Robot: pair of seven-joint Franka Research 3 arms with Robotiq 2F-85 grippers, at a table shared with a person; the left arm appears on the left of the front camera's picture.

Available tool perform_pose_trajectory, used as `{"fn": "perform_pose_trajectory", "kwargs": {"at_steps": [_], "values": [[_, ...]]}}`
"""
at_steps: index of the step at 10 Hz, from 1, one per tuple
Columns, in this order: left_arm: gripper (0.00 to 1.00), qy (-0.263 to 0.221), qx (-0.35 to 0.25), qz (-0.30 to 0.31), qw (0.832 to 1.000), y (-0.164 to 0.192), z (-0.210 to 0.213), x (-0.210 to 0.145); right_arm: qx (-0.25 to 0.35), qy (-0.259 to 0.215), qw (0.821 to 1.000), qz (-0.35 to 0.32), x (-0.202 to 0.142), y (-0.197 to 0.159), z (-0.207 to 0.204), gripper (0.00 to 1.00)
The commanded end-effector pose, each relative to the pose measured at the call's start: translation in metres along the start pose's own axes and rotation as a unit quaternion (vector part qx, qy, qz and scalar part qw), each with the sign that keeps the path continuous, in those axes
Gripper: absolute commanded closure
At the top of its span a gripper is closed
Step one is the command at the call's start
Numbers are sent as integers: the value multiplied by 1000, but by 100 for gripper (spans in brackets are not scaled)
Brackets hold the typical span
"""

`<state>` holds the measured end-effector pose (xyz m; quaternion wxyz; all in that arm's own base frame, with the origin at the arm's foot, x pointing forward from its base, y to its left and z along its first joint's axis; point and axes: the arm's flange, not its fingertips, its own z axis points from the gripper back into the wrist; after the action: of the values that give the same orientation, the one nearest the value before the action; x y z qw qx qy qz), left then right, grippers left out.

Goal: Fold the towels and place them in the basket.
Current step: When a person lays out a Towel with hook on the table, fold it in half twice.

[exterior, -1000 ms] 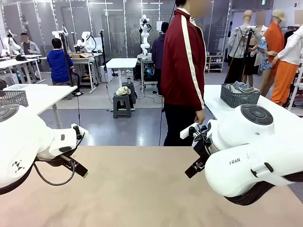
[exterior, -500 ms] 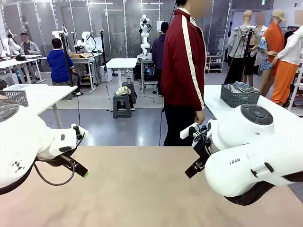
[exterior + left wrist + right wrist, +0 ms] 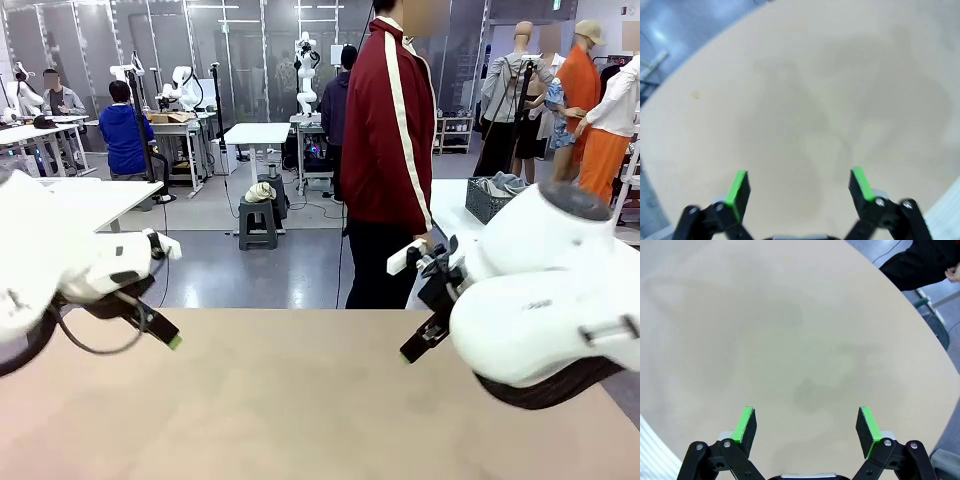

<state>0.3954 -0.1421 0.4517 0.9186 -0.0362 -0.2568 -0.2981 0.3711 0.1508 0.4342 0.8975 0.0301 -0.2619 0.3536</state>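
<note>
The tan table [image 3: 290, 400] lies bare under both arms. My left gripper [image 3: 168, 336] hangs over its left part, jaws wide apart in the left wrist view [image 3: 800, 187], nothing between the green pads [image 3: 737, 192]. Over the right part my right gripper [image 3: 412, 348] is open too, seen from its wrist [image 3: 807, 432] above bare tabletop. The dark grey lattice basket [image 3: 482, 205] stands on a white side table at the back right, partly hidden by my right arm, with pale towels [image 3: 497, 184] bunched in it.
A person in a maroon jacket [image 3: 385, 150] stands at the far edge of the table, turned sideways, one hand [image 3: 952, 274] hanging near the edge. White tables [image 3: 90, 200] and other people stand farther back.
Both arms have lifted; the left one went almost straight up, the right one shifted right and now covers more of the basket. Both grippers stay open.
</note>
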Motion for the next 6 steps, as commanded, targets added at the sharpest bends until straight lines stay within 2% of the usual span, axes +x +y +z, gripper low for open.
{"fn": "perform_pose_trajectory", "kwargs": {"at_steps": [1, 4, 6], "values": [[0, 20, -12, -12, 1000, 15, 56, 13, 16, 10, 1000, 17, -28, -10, 68, 0], [0, 1, -43, -47, 998, 9, 149, 27, 3, 4, 1000, 19, -46, 7, 169, 0], [0, -24, -49, -75, 996, 5, 204, 20, -15, -15, 1000, 8, -51, 26, 226, 0]]}}
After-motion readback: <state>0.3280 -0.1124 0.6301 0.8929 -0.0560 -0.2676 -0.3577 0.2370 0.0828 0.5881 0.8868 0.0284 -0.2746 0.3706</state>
